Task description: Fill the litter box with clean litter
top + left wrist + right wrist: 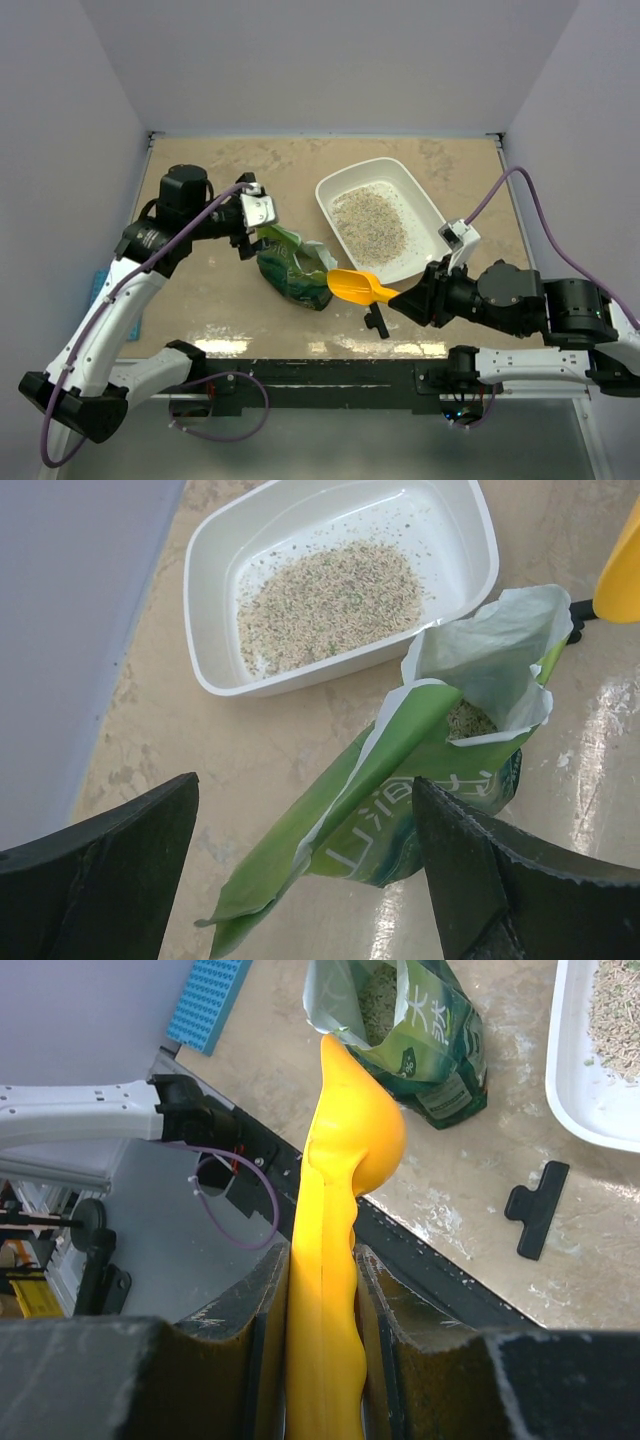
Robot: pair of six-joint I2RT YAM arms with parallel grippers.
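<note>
Pale lavender-grey walls [330,60] enclose 3 sides of a mottled tan tabletop [200,290]. Light glares near its black front edge [330,375]; a blue ridged mat [210,1000] sits at its left.

white arm links [115,300], black joint housings [182,190], purple cables [516,169], black wedge-fingered left tool [305,790], white wrist mounts [258,210]
</note>
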